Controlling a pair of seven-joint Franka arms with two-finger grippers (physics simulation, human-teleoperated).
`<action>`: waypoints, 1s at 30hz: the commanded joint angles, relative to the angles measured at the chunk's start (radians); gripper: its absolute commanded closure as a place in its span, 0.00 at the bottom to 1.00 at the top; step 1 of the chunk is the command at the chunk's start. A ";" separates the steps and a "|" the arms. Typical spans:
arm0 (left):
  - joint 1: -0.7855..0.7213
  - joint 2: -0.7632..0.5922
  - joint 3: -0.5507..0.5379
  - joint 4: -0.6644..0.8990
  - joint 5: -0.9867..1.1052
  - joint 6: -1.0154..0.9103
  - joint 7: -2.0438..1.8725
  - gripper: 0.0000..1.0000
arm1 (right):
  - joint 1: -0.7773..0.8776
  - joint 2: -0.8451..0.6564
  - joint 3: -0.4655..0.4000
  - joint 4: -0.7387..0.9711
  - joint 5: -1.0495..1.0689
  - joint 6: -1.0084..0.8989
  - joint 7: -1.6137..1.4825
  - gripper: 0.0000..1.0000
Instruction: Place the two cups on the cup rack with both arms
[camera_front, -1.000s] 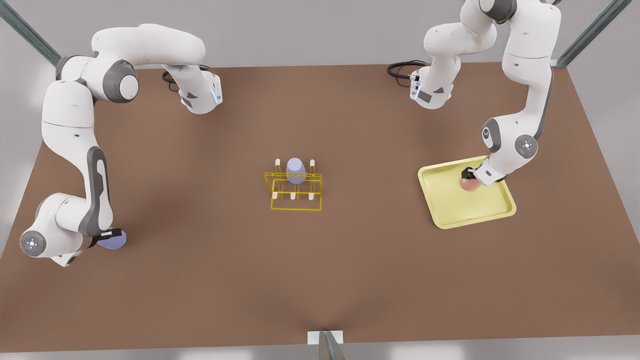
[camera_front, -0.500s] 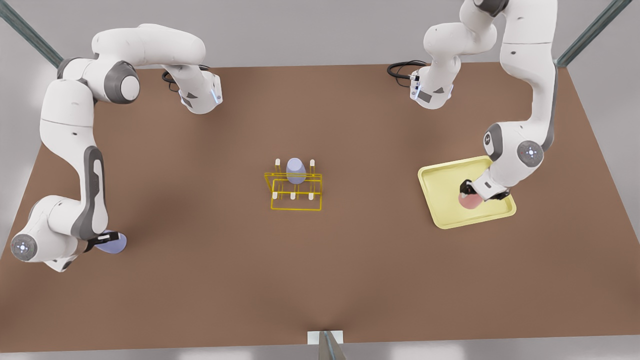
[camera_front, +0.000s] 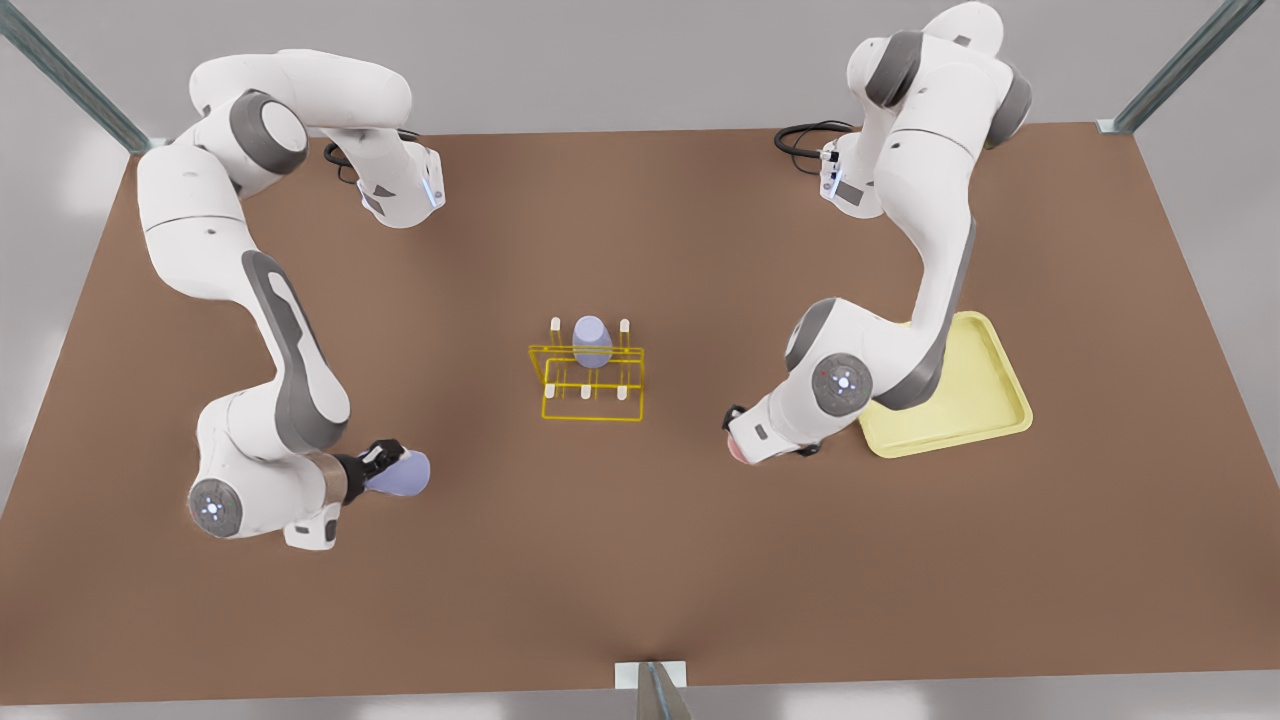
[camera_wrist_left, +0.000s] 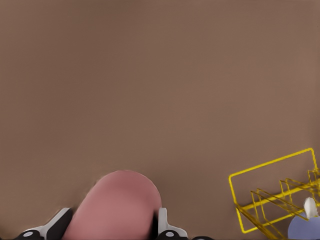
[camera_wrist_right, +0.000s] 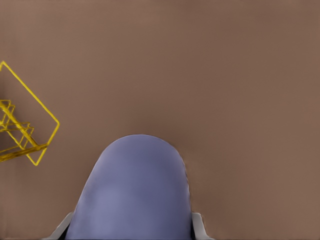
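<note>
Centred on brown tabletop (camera_front: 640, 560): small bright-yellow wire cup rack (camera_front: 592, 382) with white-tipped pegs, identical lavender cup (camera_front: 592, 340) inverted on its back row. On the front view's right of rack, left gripper (camera_front: 738, 432) pinching salmon-pink tapered cup (camera_front: 736, 447), between rack and pale-yellow square tray (camera_front: 985, 400). On the front view's left of rack and nearer the camera, right gripper (camera_front: 385, 462) clamped around pale lavender tapered cup (camera_front: 400, 474), held clear of rack.

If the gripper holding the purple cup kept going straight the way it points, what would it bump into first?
Probably nothing soon. The right gripper with its purple cup faces bare brown table; the yellow rack sits off to one side, though depth is hard to judge.
</note>
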 joint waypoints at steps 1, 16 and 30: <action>-0.050 0.026 0.000 0.058 -0.036 -0.087 -0.710 0.21 | 0.034 0.006 0.028 0.014 -0.016 -0.022 0.129 0.49; -0.250 0.146 0.005 0.271 -0.088 -0.110 -0.974 0.21 | 0.161 0.006 0.117 0.063 0.099 -0.022 0.227 0.49; -0.244 0.184 0.005 0.272 -0.061 -0.108 -0.968 0.00 | 0.184 -0.004 0.154 0.043 0.098 -0.155 0.236 0.47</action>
